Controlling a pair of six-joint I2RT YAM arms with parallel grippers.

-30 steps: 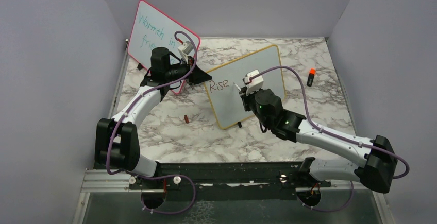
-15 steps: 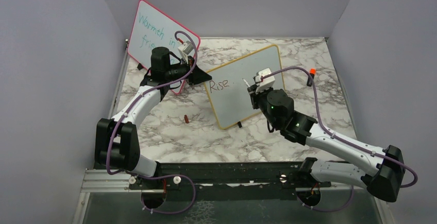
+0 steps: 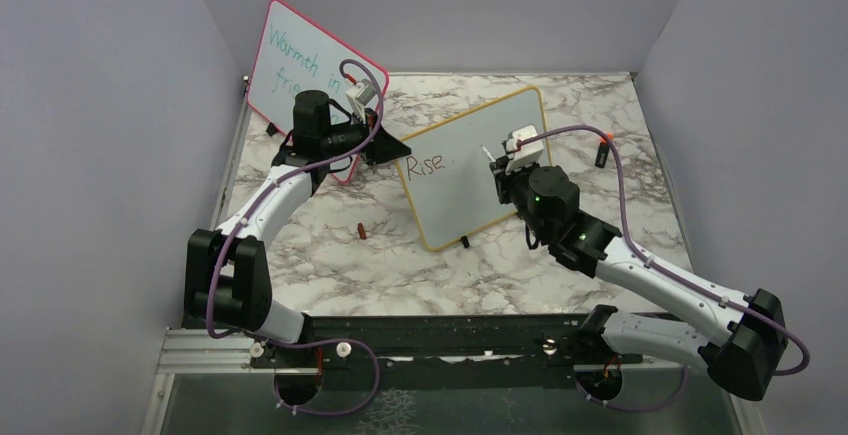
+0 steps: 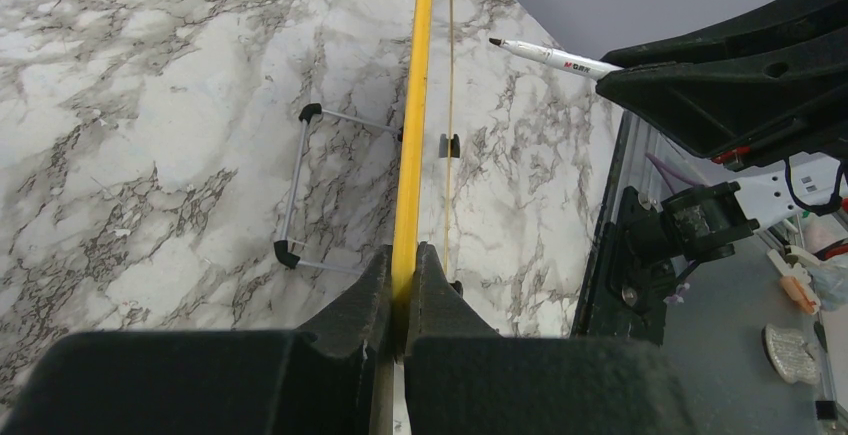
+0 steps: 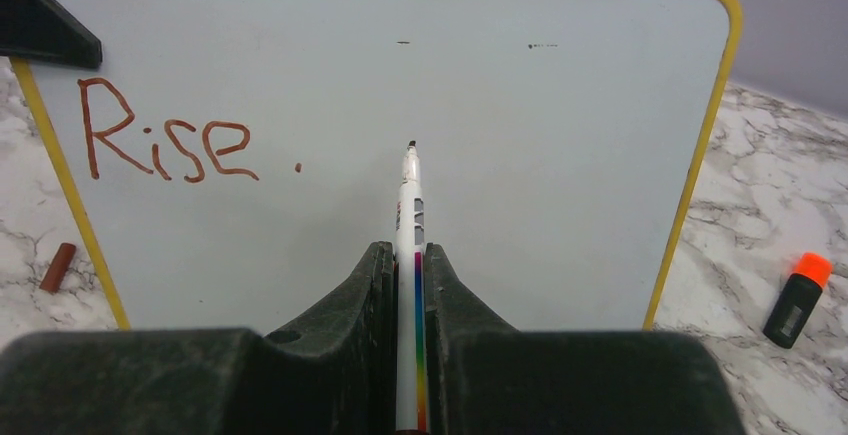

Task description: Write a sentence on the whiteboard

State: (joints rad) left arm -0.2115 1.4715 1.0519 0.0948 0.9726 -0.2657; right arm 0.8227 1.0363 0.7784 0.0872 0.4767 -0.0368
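Top view: your left gripper (image 3: 388,149) is clamped on the whiteboard's (image 3: 450,200) left edge, bracing it upright mid-counter (image 3: 330,265).

Left wrist: jaws pinch the yellow frame, bare marble on both sides.

Right wrist: your right gripper (image 5: 408,255) is closed on the marker (image 5: 409,180), its tip looking just off the surface. The sentence (image 5: 165,145) reads "Rise." at upper left, with blank room rightward and below.
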